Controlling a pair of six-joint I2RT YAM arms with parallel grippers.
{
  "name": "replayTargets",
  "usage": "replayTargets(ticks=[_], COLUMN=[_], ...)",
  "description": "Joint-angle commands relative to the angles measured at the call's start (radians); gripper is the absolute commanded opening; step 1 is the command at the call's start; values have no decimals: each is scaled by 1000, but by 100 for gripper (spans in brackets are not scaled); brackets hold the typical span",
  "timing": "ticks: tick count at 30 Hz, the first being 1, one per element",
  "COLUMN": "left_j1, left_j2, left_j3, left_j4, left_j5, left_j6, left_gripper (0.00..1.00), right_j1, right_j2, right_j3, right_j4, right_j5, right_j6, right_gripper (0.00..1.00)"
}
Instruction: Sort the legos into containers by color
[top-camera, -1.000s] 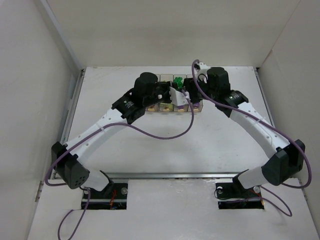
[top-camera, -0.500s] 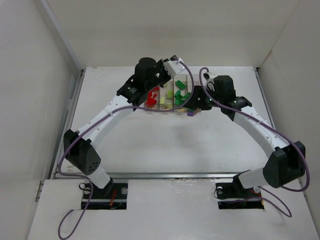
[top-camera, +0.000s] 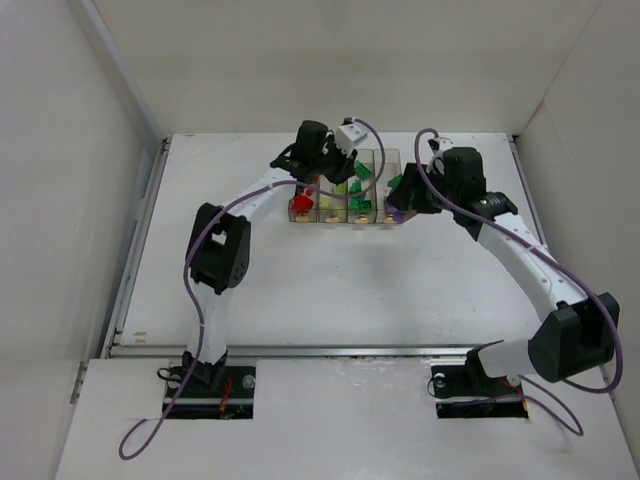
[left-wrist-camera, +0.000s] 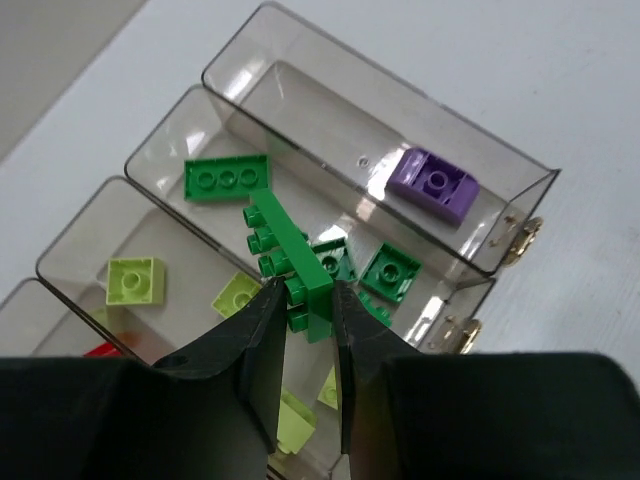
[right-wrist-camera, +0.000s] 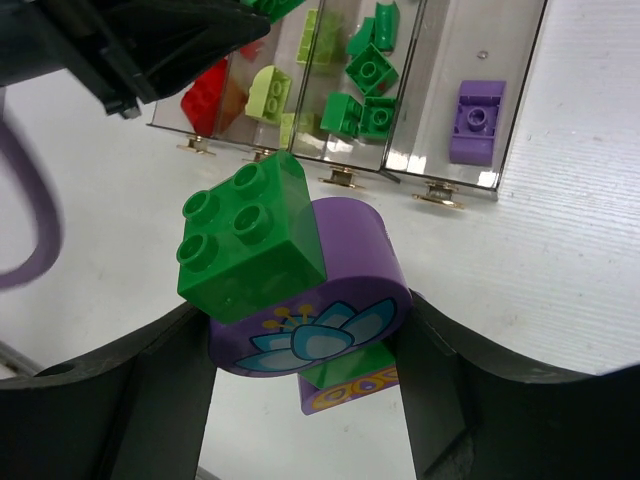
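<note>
Left pincer (left-wrist-camera: 305, 310) is pinching a long green brick (left-wrist-camera: 290, 245) by one end, right above the bin of greens in the row of containers (left-wrist-camera: 330, 110). Right pincer (right-wrist-camera: 305, 350) is clamped on a purple flower-printed piece (right-wrist-camera: 350, 260) with a green block (right-wrist-camera: 250, 245) stuck on top, over the table (right-wrist-camera: 560, 250) just off the bins' tab end. One purple brick (left-wrist-camera: 432, 182) sits alone in the end bin.

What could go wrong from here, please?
The left gripper pinches the long green brick by one end, near the wall between the green bin and the lime bin; released here, it might tumble into the wrong one. The right gripper holds a square green brick stuck on a purple round piece; dropped together, one missorts.
</note>
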Motion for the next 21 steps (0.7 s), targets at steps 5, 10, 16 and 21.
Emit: replayTargets(ticks=[5,10,16,21], left_j1=[42,32,43,87], left_j2=[29,40,40,30], left_j3=[76,67,67,111], left_j4=[44,44,76,-37], left_j5=[214,304,301,98], left_j6=[-83,-58,-89,-17], left_gripper=[31,34,33,28], right_j1=[-10,-10,-10,-10], right_j2=[56,91,79,45], right_j3=[87,108,108,75], right_j4=[-12,-40,-40,-40], right_j5=[22,3,-8,10], right_j6=[-27,-27,-27,-18], right_gripper=[0,0,0,0])
